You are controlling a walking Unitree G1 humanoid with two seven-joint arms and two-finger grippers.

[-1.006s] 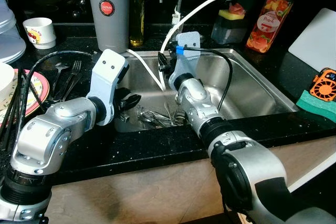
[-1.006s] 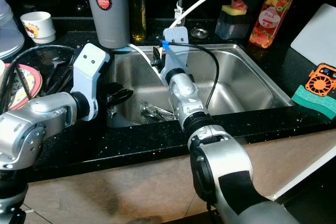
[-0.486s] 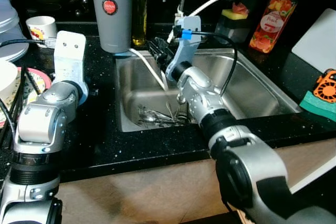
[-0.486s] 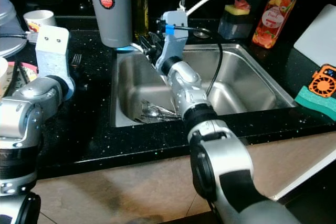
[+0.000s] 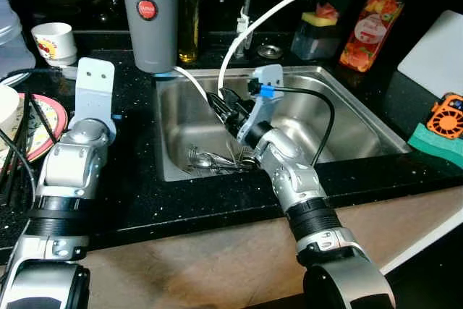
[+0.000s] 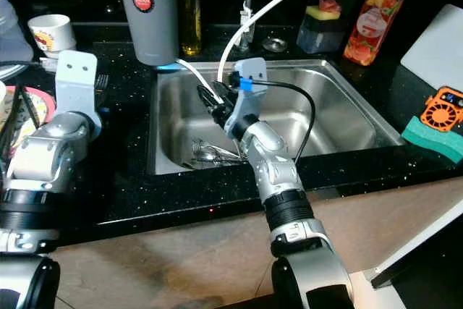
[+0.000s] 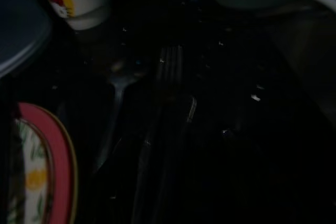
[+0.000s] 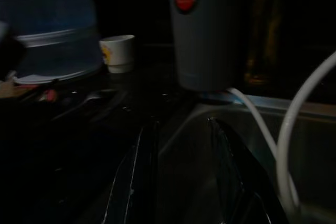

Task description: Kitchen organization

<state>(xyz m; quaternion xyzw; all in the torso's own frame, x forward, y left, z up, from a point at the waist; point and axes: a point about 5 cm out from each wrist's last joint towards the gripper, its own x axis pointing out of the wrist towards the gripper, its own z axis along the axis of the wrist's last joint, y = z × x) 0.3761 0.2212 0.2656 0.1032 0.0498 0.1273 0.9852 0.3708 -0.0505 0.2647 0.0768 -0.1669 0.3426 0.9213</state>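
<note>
A heap of cutlery (image 5: pixel 215 160) lies at the sink's (image 5: pixel 354 132) near left corner, handles running roughly along the front wall. Above it the right gripper (image 5: pixel 226 105) hangs over the basin, its fingers (image 8: pixel 144 179) spread with nothing between them, pointing toward the grey canister (image 5: pixel 148 12). A white hose (image 5: pixel 268 16) curves down beside it. The left gripper (image 7: pixel 173 145) hovers over the worktop's (image 5: pixel 137 200) left part; whether its fingers are spread cannot be told in the dark. A fork (image 7: pixel 170 64) lies beneath, tines toward the back; a red-rimmed plate (image 5: pixel 51 117) is cut off at the left edge. A soap bottle (image 5: pixel 372 23) stands at the back.
</note>
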